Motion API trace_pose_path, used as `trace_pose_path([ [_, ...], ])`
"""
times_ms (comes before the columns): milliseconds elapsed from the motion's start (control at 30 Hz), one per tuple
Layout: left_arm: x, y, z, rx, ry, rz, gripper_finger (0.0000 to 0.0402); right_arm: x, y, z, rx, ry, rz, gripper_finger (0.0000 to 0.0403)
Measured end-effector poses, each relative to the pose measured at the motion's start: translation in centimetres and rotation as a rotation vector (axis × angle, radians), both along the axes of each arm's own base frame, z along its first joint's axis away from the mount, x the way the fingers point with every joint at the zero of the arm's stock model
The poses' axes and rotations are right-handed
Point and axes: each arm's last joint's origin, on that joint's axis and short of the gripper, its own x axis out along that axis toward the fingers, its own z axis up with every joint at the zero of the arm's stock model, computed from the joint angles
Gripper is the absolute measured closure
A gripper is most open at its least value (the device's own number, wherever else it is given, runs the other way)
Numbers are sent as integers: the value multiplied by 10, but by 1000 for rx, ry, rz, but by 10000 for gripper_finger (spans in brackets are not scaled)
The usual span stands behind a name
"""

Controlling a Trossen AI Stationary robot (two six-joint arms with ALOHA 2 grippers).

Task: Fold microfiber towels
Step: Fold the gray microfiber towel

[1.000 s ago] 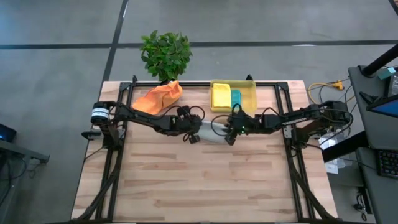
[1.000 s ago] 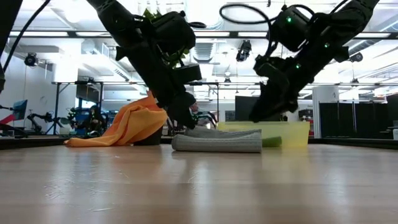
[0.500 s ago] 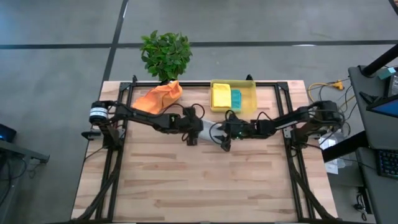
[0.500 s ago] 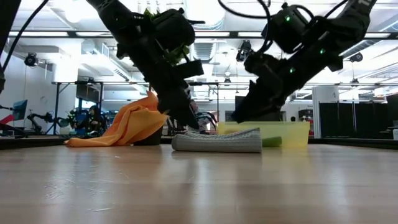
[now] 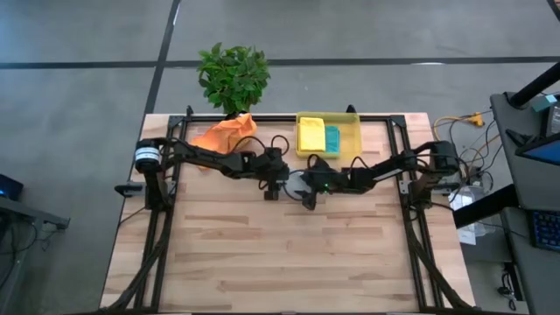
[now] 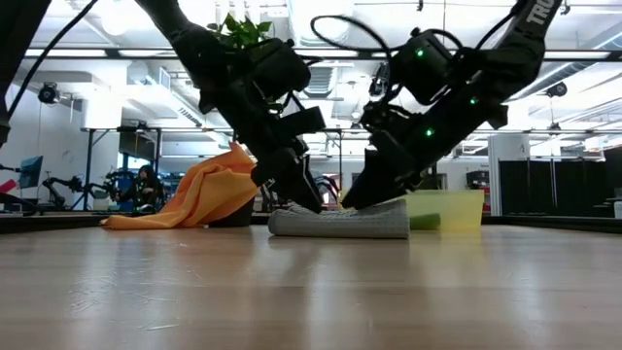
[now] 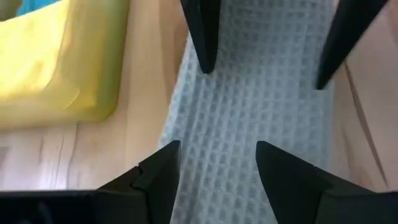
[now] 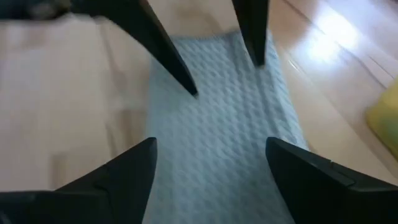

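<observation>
Closing in: claws (image 5: pixel 278 185) (image 5: pixel 308 192) over grey towel (image 6: pixel 340 221)

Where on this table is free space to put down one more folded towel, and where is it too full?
The bare wooden table nearer than both arms is free. Behind them it is crowded: the left hand and right hand, both open, meet over the folded light grey towel; beyond lie the crumpled orange towel and translucent yellow plastic bin.
</observation>
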Motion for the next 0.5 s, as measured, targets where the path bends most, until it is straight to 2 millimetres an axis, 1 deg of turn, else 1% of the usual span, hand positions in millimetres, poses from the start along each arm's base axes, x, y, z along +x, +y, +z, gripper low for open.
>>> trace_pose_path([
  [67, -2, 4, -2, -24, 13, -6, 206, -1, -3, -1, 1, 37, -10, 103],
  [233, -7, 9, -7, -61, 49, -13, 206, -10, -3, -8, 11, 155, -16, 102],
  [500, -11, 11, -13, -79, 87, -2, 206, -15, -3, -4, 32, 185, -34, 102],
])
